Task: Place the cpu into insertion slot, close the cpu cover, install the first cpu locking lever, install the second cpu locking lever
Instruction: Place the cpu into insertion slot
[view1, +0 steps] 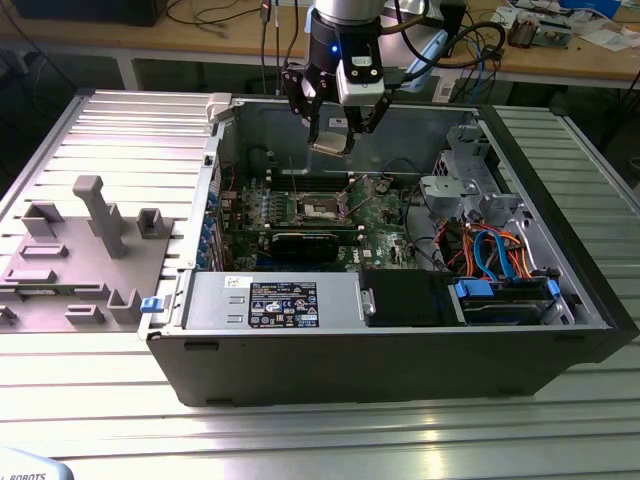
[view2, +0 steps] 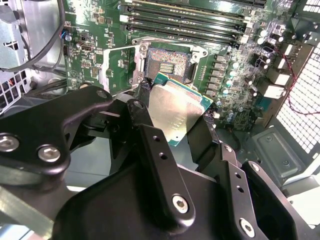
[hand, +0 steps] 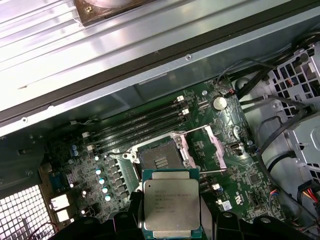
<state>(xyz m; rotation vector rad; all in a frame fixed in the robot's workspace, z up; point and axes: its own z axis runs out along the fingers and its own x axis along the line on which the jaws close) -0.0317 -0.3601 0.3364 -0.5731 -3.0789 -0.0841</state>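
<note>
Ribbed metal table (view1: 320, 440); computer case (view1: 380, 365); grey fixture (view1: 62, 292)

- This is a robotics lab or an electronics assembly workshop.
- The table (view1: 300, 440) is built of ribbed aluminium profiles and spans the exterior view from edge to edge.
- In the middle of the frame, an open desktop computer case (view1: 400, 350) lies on it, baring the green motherboard (view1: 380, 215) and coloured cables (view1: 490, 250).
- On the exterior view's left sits a grey fixture plate (view1: 70, 270) with moulded holders.
- At the upper middle a robot arm (view1: 345, 25) hangs over the case, and its hand (view1: 338, 135) grips the cpu (view1: 330, 145).
- Along the upper edge runs a wooden table (view1: 100, 42) strewn with wires and electronic gear.
</note>
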